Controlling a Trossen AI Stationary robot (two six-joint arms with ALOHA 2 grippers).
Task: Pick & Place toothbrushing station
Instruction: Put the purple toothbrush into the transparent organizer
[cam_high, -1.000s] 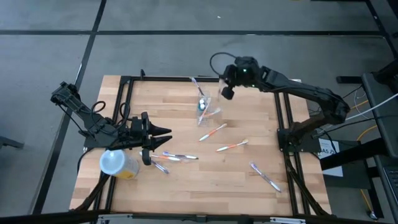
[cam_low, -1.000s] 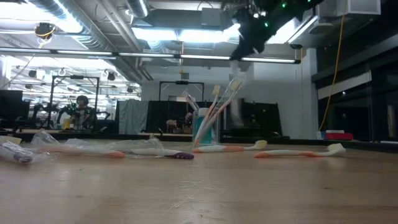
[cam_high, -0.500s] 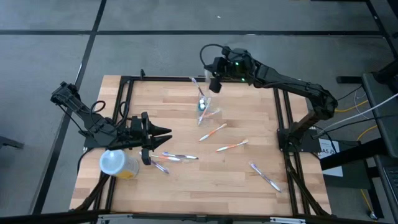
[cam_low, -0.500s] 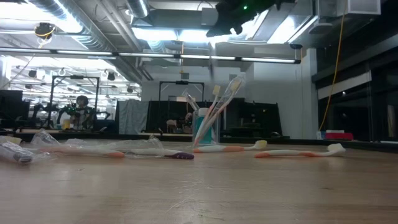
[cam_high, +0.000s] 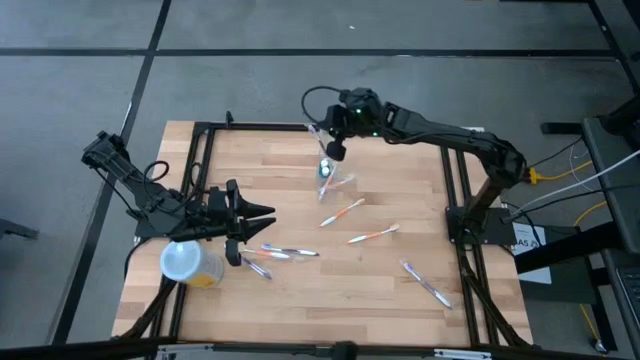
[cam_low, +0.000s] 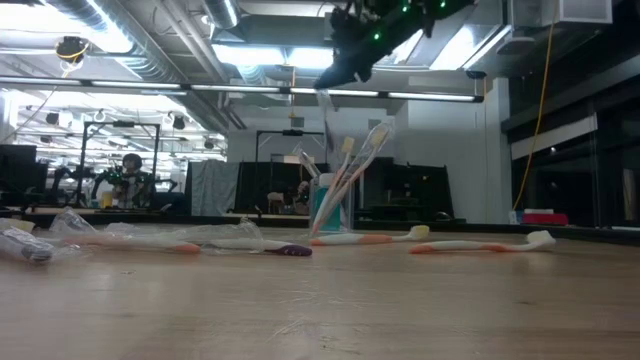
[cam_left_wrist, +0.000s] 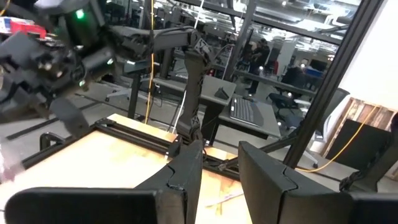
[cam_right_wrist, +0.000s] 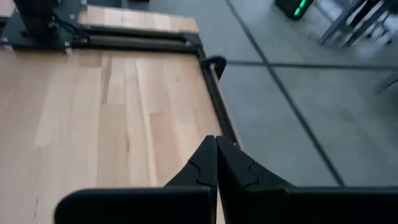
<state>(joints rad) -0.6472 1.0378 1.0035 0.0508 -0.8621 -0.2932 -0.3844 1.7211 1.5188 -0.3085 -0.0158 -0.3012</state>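
Observation:
The toothbrushing station (cam_high: 327, 172) is a small clear cup that stands on its base on the wooden table, far of the middle. Several toothbrushes stick out of it, as the low view (cam_low: 330, 208) also shows. My right gripper (cam_high: 337, 152) hovers above the cup, a little to its far side, and is high over it in the low view (cam_low: 338, 78). Its fingers (cam_right_wrist: 216, 149) are shut on a thin, clear-wrapped thing, likely a toothbrush. My left gripper (cam_high: 268, 213) waits open and empty at the table's left, and its fingers stand apart in the left wrist view (cam_left_wrist: 221, 165).
A yellow tub with a pale round lid (cam_high: 190, 263) stands at the near left, beside my left arm. Loose toothbrushes lie on the table at the middle (cam_high: 342, 212), right of it (cam_high: 373, 235), near right (cam_high: 425, 283) and near left (cam_high: 285, 252).
My right gripper has swung toward the table's left edge, from right of the cup to above it, staying high and shut. The cup and the toothbrushes have not moved.

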